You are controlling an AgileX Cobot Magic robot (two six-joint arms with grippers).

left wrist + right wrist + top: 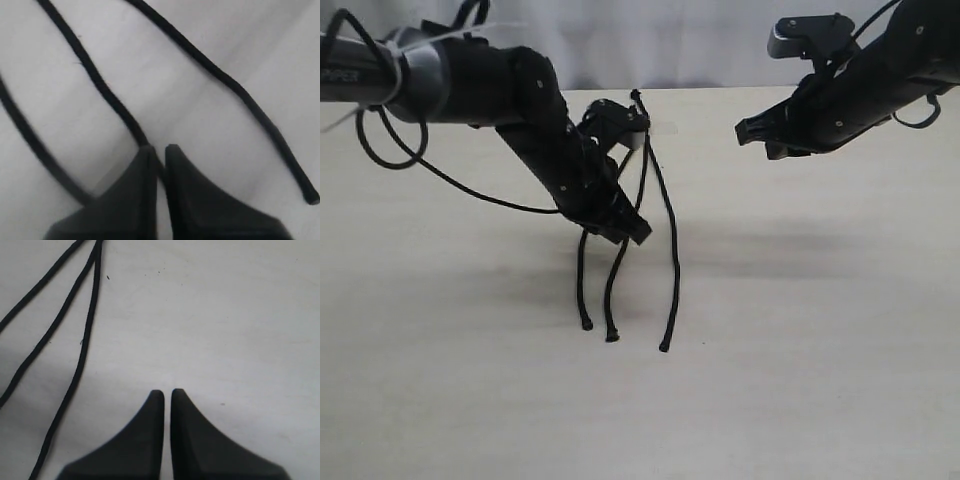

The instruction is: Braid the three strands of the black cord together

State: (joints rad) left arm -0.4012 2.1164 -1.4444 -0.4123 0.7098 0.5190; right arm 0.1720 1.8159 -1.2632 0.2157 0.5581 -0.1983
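Note:
The black cord lies on the pale table, its knot at the far end beside a clear tape strip. Three strands fan toward me: the left strand, the middle strand and the right strand. My left gripper is low over them and nearly shut on nothing, with the middle strand running beneath its fingertips. The right strand lies free beside it. My right gripper hovers to the right of the knot, shut on nothing, with the strands off to one side.
A glossy black cable loops down from the left arm over the table's left part. The table's far edge meets a white backdrop. Bare tabletop stretches in front and to the right of the strand tips.

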